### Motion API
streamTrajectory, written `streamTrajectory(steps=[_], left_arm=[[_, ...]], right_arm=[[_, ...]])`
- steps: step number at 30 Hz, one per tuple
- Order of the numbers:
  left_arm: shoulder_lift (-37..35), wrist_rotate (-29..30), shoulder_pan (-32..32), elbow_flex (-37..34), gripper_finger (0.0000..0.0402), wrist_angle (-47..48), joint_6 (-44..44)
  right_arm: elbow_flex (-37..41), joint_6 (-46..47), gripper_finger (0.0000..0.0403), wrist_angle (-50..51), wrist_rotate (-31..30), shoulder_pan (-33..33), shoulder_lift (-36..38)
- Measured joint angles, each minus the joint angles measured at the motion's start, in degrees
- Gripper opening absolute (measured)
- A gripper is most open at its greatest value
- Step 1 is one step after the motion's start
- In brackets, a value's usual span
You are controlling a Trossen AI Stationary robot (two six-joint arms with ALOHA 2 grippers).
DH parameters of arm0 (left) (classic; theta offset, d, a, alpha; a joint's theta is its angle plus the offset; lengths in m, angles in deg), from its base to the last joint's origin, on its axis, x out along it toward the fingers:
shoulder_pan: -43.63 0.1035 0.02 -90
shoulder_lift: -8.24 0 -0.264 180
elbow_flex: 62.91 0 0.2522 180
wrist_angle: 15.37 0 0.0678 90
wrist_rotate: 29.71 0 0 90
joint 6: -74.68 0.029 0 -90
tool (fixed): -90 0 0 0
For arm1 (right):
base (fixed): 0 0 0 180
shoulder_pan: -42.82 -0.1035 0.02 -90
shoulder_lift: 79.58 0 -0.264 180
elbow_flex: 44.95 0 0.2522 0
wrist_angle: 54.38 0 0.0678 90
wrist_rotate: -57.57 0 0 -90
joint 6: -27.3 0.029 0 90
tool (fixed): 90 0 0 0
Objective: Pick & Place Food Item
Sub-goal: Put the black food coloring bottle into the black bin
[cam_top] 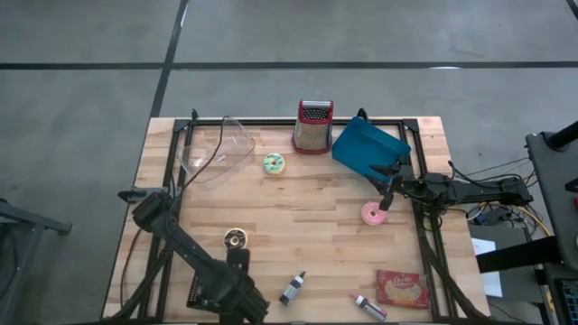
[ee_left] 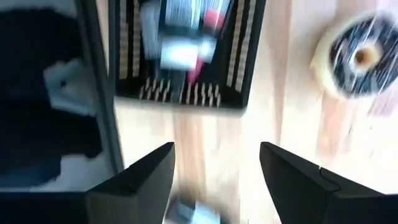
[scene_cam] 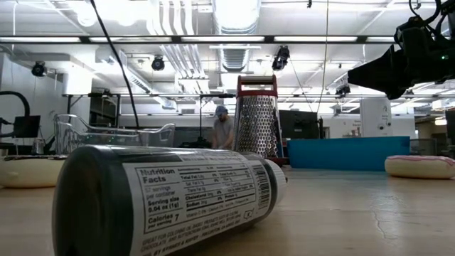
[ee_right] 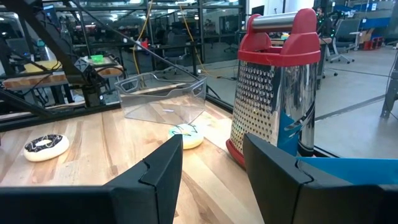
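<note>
R gripper (cam_top: 386, 200) is hovering just beside the pink donut (cam_top: 372, 214) near the table's (cam_top: 316, 208) right side, fingers apart w/ nothing between. L gripper (cam_top: 237, 259) is moving near the front edge, jaws apart & empty, close to the chocolate donut (cam_top: 236, 238). Green donut (cam_top: 274, 163) is lying btwn clear bowl (cam_top: 215, 149) & grater (cam_top: 312, 125).

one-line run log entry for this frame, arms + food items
left gripper: open, empty, near chocolate donut | right gripper: open, empty, above pink donut | green donut: by clear bowl | nothing held
</note>
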Motion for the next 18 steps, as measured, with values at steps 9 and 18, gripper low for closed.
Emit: streamTrajectory(steps=[9, 18], left_arm=[[1.39, 0.41, 4.73, 1.31, 0.0241, -13.53, 5.17], [3.24, 2.07, 6.19, 1.31, 0.0241, -19.41, 6.82]], right_arm=[[0.02, 0.0, 0.0164, 0.0, 0.0, -0.02, 0.0], [0.01, 0.0, 0.0164, 0.01, 0.0, 0.0, 0.0]])
